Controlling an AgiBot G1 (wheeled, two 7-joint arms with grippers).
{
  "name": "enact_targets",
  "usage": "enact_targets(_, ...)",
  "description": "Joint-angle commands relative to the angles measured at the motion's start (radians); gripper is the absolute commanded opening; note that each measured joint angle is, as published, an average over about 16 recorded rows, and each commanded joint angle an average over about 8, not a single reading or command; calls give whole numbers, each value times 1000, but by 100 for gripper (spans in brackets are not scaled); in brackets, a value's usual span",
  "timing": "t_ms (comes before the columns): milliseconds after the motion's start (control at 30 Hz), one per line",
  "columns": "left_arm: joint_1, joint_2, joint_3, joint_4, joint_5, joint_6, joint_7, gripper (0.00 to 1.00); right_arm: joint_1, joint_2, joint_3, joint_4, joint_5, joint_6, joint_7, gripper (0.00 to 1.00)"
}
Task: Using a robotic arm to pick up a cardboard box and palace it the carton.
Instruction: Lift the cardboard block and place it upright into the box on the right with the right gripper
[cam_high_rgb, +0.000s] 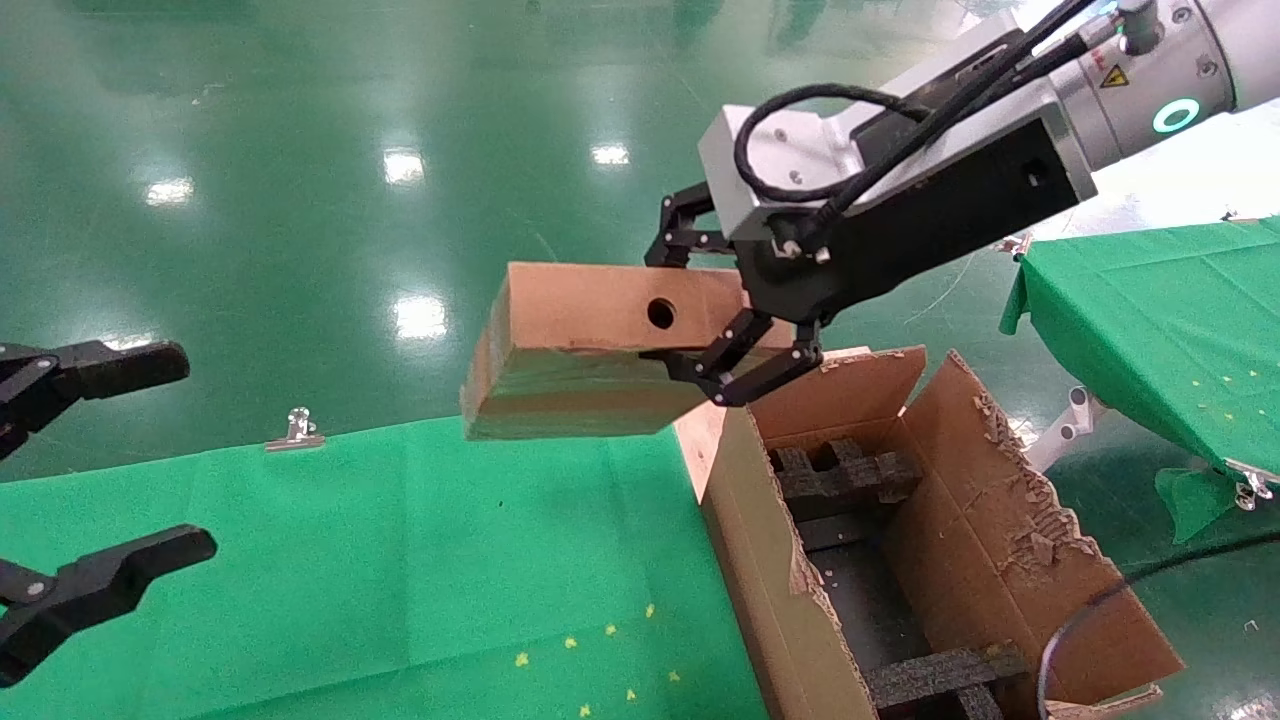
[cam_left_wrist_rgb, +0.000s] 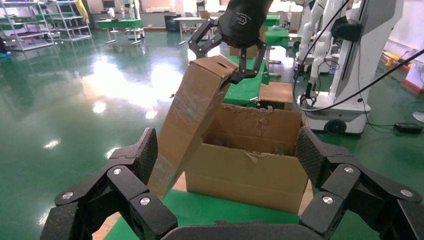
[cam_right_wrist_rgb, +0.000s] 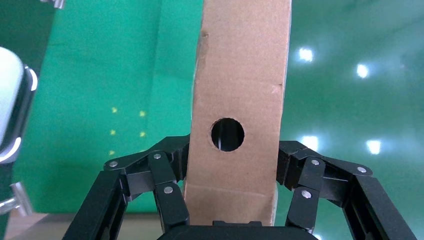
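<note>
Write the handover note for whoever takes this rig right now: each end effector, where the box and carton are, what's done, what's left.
Right end effector: shut on the cardboard box, gripping it by one end, fingers on opposite sides near the round hole.
Left end effector: open, holding nothing, parked at the robot's left over the green-covered table.
Cardboard box: lifted clear of the table, in the air beside the carton's far-left corner, most of it still outside the opening.
Carton: open, ragged flaps up, black foam inserts inside.
Done: pick and lift.
Left: carry the box over the opening, lower it in, release.
</note>
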Motion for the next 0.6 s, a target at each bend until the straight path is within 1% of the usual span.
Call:
enact_targets(33,0,0,0,0,0,0,0,100,20,1,-36,-10,20,0,-9,0)
enact_targets(167,0,0,0,0,0,0,0,100,60,28,-120,-37,42,-2,-31,0)
enact_targets(267,0,0,0,0,0,0,0,100,98,64,-188,-53,52,-4,-40,0)
enact_targets(600,0,0,0,0,0,0,0,100,267,232,-431,-59,50,-5,-24,0)
